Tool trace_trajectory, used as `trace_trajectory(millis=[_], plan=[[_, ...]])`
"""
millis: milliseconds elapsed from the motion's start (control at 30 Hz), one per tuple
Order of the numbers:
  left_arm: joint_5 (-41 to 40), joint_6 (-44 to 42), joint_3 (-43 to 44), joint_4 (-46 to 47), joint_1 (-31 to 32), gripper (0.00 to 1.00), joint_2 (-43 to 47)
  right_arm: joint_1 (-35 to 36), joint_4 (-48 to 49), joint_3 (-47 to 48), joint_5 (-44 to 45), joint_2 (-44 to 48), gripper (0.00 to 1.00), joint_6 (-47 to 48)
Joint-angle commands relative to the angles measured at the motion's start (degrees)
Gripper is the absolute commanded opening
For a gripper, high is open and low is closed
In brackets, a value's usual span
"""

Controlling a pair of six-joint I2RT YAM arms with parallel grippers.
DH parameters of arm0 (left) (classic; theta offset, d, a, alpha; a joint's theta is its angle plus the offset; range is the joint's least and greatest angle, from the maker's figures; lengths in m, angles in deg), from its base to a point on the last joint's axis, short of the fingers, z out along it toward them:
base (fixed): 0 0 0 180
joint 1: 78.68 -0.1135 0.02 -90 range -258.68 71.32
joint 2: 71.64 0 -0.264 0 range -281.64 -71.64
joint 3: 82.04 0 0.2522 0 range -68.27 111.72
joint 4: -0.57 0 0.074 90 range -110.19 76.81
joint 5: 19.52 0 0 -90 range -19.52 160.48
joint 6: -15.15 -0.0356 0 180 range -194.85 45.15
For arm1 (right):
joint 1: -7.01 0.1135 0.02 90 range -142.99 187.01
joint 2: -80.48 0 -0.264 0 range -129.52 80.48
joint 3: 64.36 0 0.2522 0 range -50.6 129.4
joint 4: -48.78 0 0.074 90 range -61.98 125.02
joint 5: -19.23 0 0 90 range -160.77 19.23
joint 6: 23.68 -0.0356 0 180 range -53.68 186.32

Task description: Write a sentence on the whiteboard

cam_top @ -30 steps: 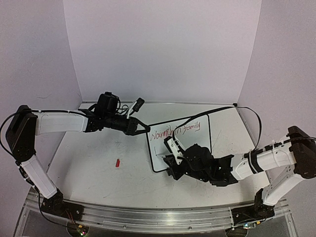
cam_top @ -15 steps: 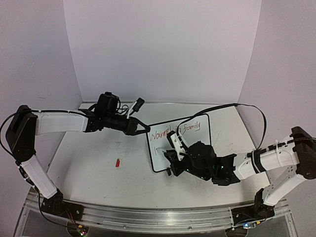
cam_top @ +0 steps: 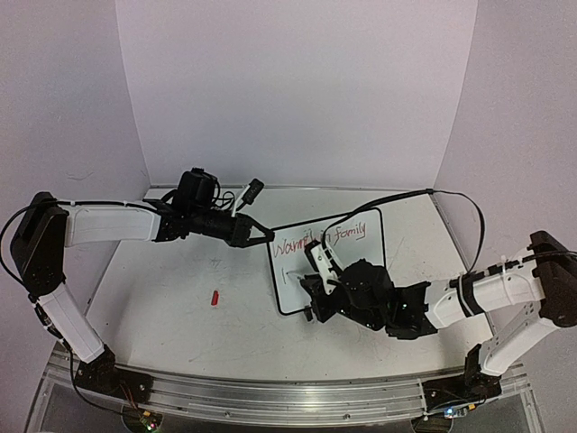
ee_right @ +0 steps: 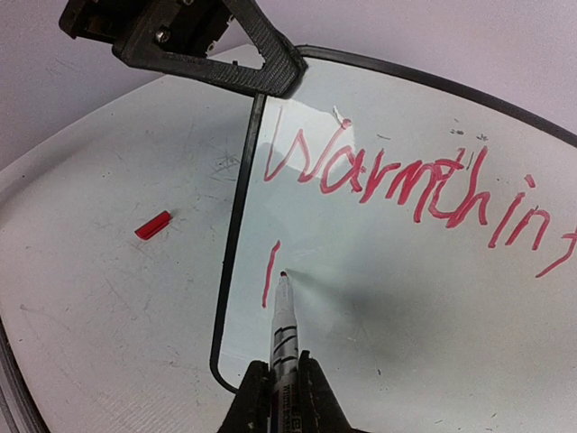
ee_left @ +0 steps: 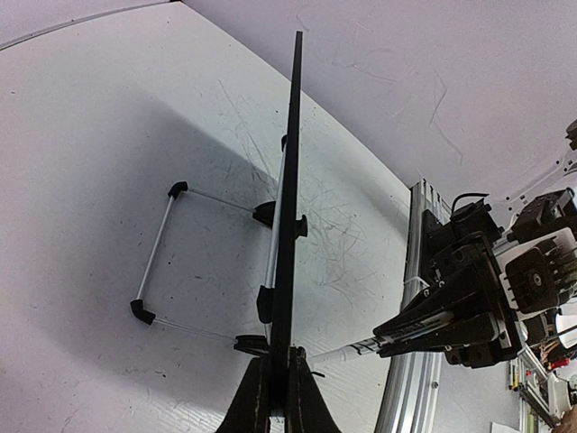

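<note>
My right pincer [ee_right: 278, 383] grips the marker [ee_right: 283, 317]; my left pincer [ee_left: 280, 368] clamps the whiteboard [ee_right: 406, 298] edge. Heavy pressure could tip it.

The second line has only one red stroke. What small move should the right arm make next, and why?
Probably shift the marker tip slightly along the writing direction on the whiteboard and start the next letter. Below the top line there is only one short red stroke, the tip sits just beside it, and the left end effector clamps the board's edge.
</note>
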State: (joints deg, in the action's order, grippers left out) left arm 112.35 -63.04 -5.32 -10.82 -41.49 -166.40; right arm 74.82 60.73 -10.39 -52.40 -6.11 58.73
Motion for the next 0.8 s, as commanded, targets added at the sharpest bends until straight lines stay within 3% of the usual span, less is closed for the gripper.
trace_trajectory(millis=[0, 767], plan=[[0.2, -1.5, 0.6, 0.0, 0.1, 0.00, 2.3, 0.1, 0.7, 0.5, 0.7, -1.5, 0.00, -0.7], [0.3, -1.5, 0.7, 0.0, 0.1, 0.00, 2.2, 0.2, -2.4, -0.7, 0.8, -1.3, 0.00, -2.3]])
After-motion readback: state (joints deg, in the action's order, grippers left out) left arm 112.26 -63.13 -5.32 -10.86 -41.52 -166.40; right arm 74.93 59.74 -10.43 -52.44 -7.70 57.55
